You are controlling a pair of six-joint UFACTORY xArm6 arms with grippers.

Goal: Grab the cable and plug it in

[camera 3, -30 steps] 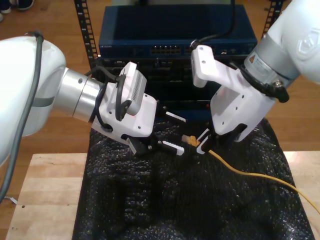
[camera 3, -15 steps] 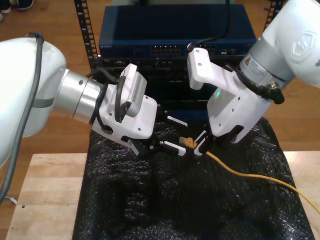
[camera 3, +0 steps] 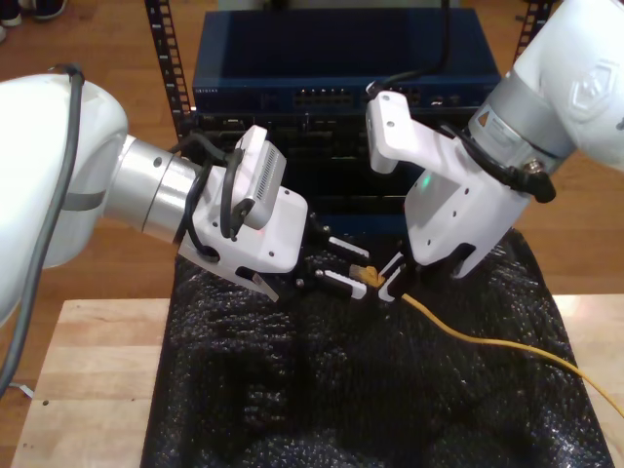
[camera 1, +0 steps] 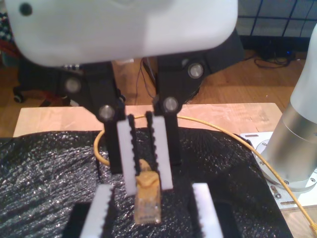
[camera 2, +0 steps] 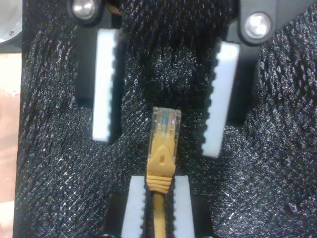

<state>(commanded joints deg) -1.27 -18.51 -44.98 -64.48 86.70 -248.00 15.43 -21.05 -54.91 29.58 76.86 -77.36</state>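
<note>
Second pincer (camera 1: 147,158) clamped on yellow cable (camera 1: 147,197) behind its plug, between first pincer's parted pads (camera 1: 97,213), above black mat (camera 1: 44,178).

Yellow-orange cable (camera 2: 161,148) — black mat (camera 3: 322,390).

I see a light wooden table (camera 3: 78,390) with a black crinkled sheet (camera 3: 322,390) spread over its middle. Behind it stands a dark rack (camera 3: 166,68) holding blue network gear (camera 3: 341,73) with a row of ports. The floor (camera 3: 88,44) is warm brown wood. Shoes (camera 3: 39,8) show at the exterior view's top left corner.
</note>
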